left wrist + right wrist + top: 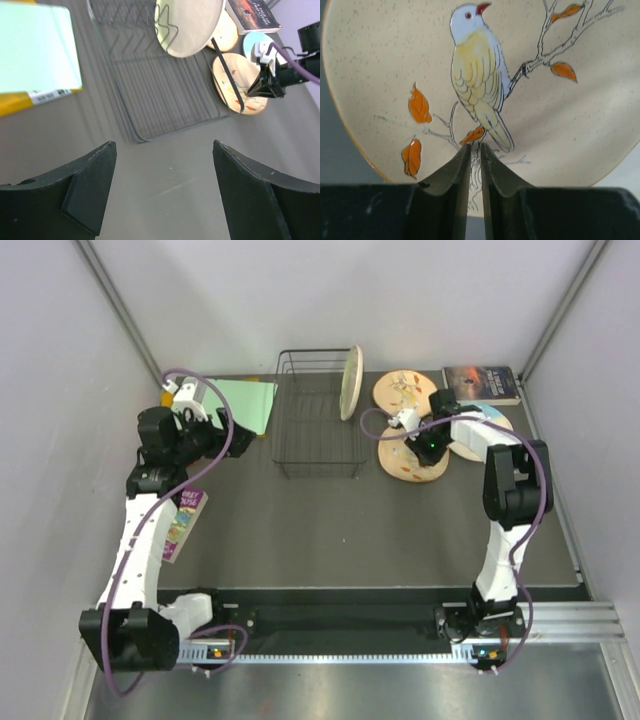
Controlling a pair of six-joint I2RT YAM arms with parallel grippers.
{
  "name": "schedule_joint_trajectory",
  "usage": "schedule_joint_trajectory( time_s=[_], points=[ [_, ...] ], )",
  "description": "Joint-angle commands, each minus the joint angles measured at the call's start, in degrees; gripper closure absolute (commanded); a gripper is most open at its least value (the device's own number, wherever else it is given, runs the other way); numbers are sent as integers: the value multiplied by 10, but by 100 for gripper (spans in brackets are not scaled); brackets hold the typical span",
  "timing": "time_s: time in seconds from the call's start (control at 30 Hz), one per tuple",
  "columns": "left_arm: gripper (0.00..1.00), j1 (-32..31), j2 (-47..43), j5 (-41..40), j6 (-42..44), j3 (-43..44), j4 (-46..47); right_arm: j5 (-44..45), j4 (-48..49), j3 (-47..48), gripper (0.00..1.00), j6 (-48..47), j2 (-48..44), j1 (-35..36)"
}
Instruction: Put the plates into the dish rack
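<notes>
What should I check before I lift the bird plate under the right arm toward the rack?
1. Right jaws closed: ok, shut at the near bird plate.
2. Plate actually pinched: cannot tell. The wrist view shows the plate's face beyond the tips, with no rim visible between them.
3. Room in the rack: ok, only the cream plate stands in it, at the far right.
4. Left jaws out of the path: ok, open and empty, left of the rack by the green folder.
5. Bird plate free of the blue plate: cannot tell, the arm hides that spot.
</notes>
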Motion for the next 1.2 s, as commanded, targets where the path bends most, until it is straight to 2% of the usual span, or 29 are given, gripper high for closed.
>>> schedule_joint_trajectory(
  time_s=[0.0,0.13,0.33,0.5,0.57,0.6,0.7,0.9,0.97,1.0,1.07,1.1,1.13,1.17],
  points=[
    [18,-4,10,12,-53,-20,40,11,-54,-62,85,-76,-24,11],
    [17,-4,23,-10,-120,-34,36,35,-58,-138,85,-147,-71,46],
    [11,-4,26,-52,-182,-54,-42,31,-88,-226,84,-158,-140,114],
    [9,-9,9,5,-201,-75,-51,8,-110,-246,84,-145,-180,179],
    [9,-23,-6,16,-202,-94,-50,-5,-115,-243,84,-131,-191,200],
    [9,-53,-12,18,-194,-103,-50,-12,-118,-241,84,-126,-194,216],
    [9,-92,-34,20,-177,-136,-62,-30,-133,-229,84,-104,-201,246],
    [9,-110,-52,35,-175,-176,-64,-70,-131,-228,83,-63,-228,307],
    [9,-112,-54,37,-181,-188,-62,-78,-109,-223,83,-18,-255,303],
    [9,-114,-54,38,-185,-193,-59,-77,-81,-220,82,1,-270,277],
    [9,-118,-50,40,-191,-207,-47,-92,-56,-200,73,68,-313,224],
    [9,-130,-47,42,-201,-210,-39,-106,-43,-191,67,90,-324,152],
    [9,-138,-42,42,-207,-215,-13,-145,-41,-169,53,131,-334,114],
    [10,-148,-29,37,-213,-221,3,-167,-45,-158,48,148,-345,75]
  ],
)
